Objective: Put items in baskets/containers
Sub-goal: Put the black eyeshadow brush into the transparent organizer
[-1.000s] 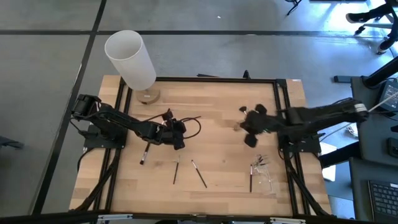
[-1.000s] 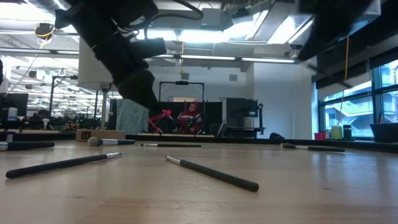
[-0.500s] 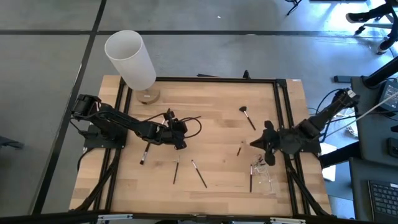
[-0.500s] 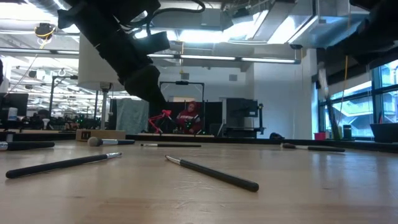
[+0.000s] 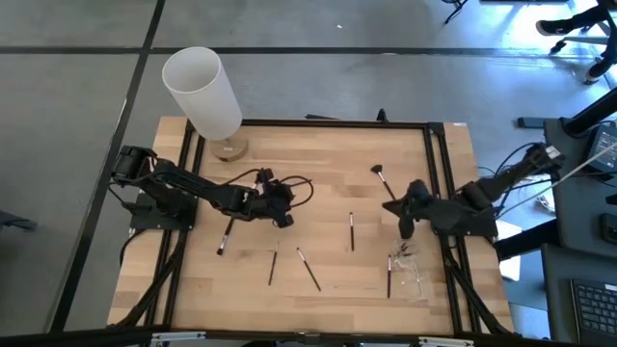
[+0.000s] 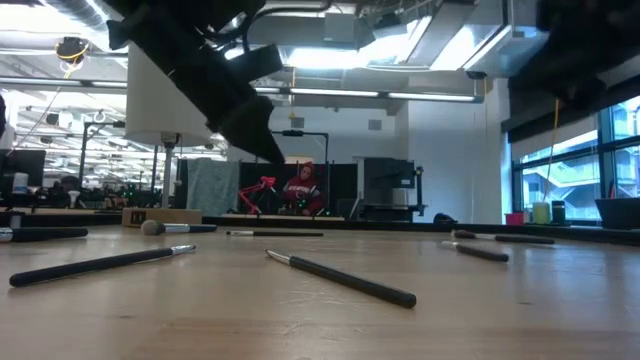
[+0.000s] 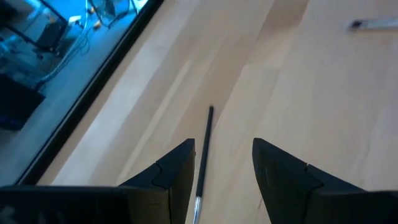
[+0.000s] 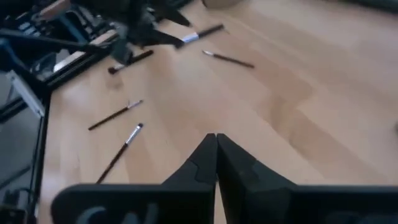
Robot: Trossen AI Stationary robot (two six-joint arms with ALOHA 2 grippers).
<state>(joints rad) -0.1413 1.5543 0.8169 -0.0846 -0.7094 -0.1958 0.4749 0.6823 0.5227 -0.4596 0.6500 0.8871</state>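
— Where did the nearest brush (image 7: 205, 140) lie from the left gripper (image 7: 222, 149)?

— Just ahead of it and below. The fingers were spread with nothing in them, and the brush ran lengthwise down the gap between them, pale tip end nearest the gripper, handle pointing away. Since its long axis ran along the fingers' reach and not across it, I judged that a straight drop and a squeeze would catch the handle across its width, with no turn of the wrist.

— And the right gripper (image 8: 216, 140)?

— Pressed together and holding nothing. It hung off to the far side of the table (image 5: 328, 154) from the left one, well apart from that brush. So the left arm was clearly the nearer.

— Where was the container (image 5: 413, 268)?

— Just beside the right gripper, on its side toward the table's front edge, and well apart from the left gripper. It showed only as glints. A carry from the left gripper would have to cross most of the table.

— How many of each?

— One container. A few brushes seemed to be in it or against it, but I could not count those. Loose on the table I counted eight: the one under the left gripper, two just beside it at a slant, two behind the left gripper toward its own arm, one midway between the two grippers, a flared one (image 5: 383, 179) near the right gripper, and one lying close alongside the container. Two grippers, neither carrying anything.
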